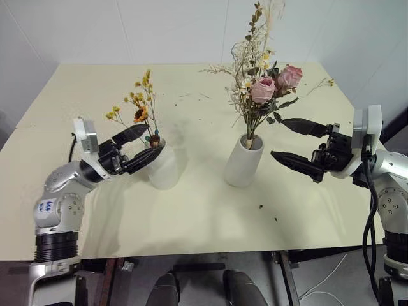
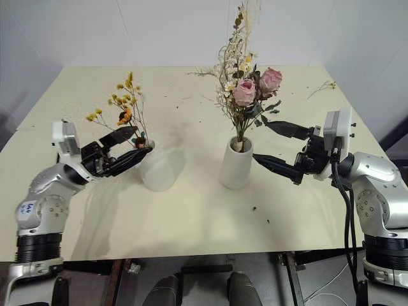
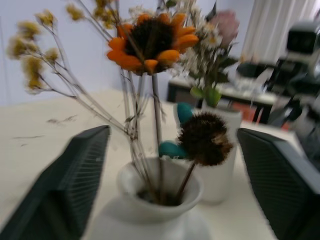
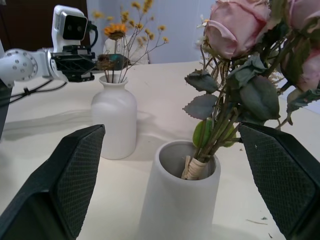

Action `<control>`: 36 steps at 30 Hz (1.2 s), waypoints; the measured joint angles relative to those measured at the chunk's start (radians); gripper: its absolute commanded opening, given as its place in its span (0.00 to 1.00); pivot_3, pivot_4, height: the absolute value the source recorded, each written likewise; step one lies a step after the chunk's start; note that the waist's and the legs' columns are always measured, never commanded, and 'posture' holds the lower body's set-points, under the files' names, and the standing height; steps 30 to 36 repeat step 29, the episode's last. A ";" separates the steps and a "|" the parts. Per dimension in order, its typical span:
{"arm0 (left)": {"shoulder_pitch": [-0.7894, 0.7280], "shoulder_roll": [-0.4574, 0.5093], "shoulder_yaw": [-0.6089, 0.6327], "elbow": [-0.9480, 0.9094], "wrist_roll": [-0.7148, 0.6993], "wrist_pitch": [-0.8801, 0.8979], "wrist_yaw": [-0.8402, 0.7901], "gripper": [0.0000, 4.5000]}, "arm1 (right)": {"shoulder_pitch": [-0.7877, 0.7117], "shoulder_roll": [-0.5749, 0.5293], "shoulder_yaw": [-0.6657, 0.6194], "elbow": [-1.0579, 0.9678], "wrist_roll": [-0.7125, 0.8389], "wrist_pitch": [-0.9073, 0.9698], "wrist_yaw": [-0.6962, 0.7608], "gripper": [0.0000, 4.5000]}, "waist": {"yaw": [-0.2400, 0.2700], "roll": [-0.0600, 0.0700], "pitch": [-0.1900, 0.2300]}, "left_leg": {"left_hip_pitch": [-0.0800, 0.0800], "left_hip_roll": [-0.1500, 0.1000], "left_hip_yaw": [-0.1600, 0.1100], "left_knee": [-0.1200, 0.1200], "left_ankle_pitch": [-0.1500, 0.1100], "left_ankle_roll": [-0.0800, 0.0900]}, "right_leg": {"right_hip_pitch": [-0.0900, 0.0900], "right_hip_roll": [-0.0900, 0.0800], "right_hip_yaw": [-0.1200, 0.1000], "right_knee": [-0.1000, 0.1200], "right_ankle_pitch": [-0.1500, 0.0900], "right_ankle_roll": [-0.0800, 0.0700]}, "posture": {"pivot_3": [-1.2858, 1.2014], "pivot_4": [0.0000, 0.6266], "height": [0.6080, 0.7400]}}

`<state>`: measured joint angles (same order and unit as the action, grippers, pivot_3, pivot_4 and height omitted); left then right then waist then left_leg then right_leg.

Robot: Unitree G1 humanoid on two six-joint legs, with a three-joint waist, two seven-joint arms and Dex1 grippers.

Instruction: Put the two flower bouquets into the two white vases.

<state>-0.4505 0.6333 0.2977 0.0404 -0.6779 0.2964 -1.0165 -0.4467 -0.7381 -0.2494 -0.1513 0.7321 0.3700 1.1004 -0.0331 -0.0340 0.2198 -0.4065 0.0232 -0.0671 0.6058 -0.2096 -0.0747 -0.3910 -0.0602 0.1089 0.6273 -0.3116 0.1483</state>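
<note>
Both pincers stand spread and hold nothing: the left pincer (image 1: 141,148) flanks the neck of the round-bodied white vase (image 1: 164,169), which carries the small yellow-orange bouquet (image 1: 139,109); the right pincer (image 1: 291,141) hangs just beside the tall cylinder vase (image 1: 243,160), which holds the pink rose bouquet (image 1: 264,80). Both vases stand near each other, upright, mid-way across the pale cream bench (image 1: 191,217). Loose twigs (image 1: 322,83) and dark crumbs (image 1: 261,207) dot its top. A plain white wall stands behind it.
</note>
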 measured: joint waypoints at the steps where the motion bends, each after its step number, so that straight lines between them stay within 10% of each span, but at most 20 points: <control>1: -0.001 0.034 0.004 0.000 0.008 -0.006 -0.016 0.99 | 0.000 0.000 0.000 0.005 -0.001 -0.001 0.002 1.00 | 0.000 0.000 0.000 | 0.000 0.000 0.000 -0.001 0.000 0.000 | 0.000 0.000 0.000 0.000 0.000 0.000 | 0.52 0.24 1.00; 14: 0.016 0.299 0.025 0.137 0.071 -0.054 -0.265 0.99 | -0.012 -0.086 0.006 0.131 -0.098 -0.085 0.129 1.00 | 0.000 0.001 0.000 | 0.000 0.001 0.001 -0.008 0.000 0.000 | -0.003 0.000 -0.001 -0.003 -0.002 -0.003 | 0.52 0.24 1.00; 36: 0.042 0.280 0.043 0.207 0.098 -0.101 -0.304 0.99 | 0.011 -0.154 -0.004 0.267 -0.130 -0.172 0.240 1.00 | -0.001 0.001 0.001 | 0.000 0.002 0.001 -0.009 0.000 0.000 | -0.003 0.001 -0.001 -0.001 -0.003 -0.004 | 0.52 0.24 1.00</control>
